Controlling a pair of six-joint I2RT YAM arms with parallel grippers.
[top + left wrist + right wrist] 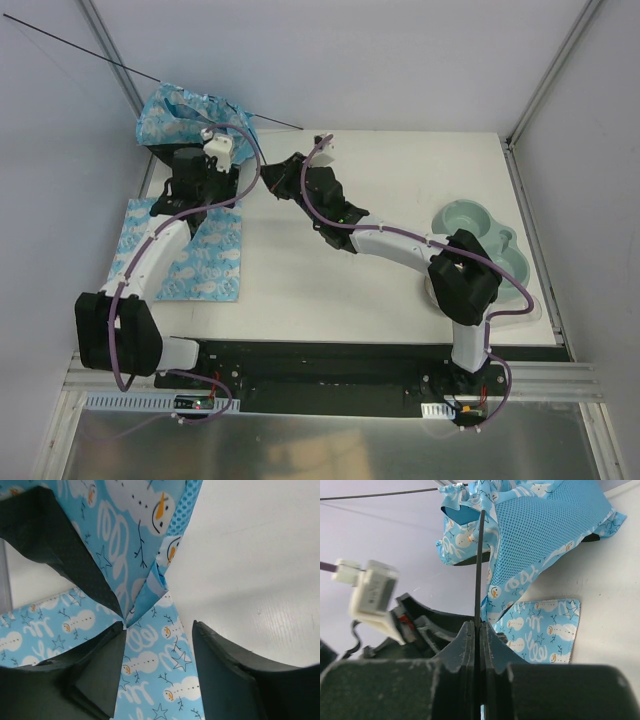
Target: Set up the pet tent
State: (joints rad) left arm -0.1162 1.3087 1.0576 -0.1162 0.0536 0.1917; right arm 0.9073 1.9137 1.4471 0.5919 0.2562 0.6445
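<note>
A: The right gripper (479,630), how does it stand?
B: Its fingers are pressed together on a thin black pole (479,565). The pole goes up from them into the tent (540,530).
A: And the left gripper (160,655)?
B: Spread. A fold of the printed cloth lies between its fingers, and they stand apart.
A: What is the surface?
B: A white table (400,180), with pale walls and metal posts around it. The mat (215,260) lies flat on it, and the left arm reaches over the mat.
A: Where is the tent?
B: Just beyond the mat, on the side away from the arm bases, as a crumpled heap. A pale green bowl (480,235) stands well apart from the mat, on the right arm's side.
A: What shows best from above?
B: A second pole (100,55). It gives the long axis: it runs slantwise across the heap and sticks out on both sides, one end past the table edge.
A: And only from the wrists?
B: The snowman print, and a blue mesh panel that faces the right wrist camera. Which way the doorway points, I cannot tell.
</note>
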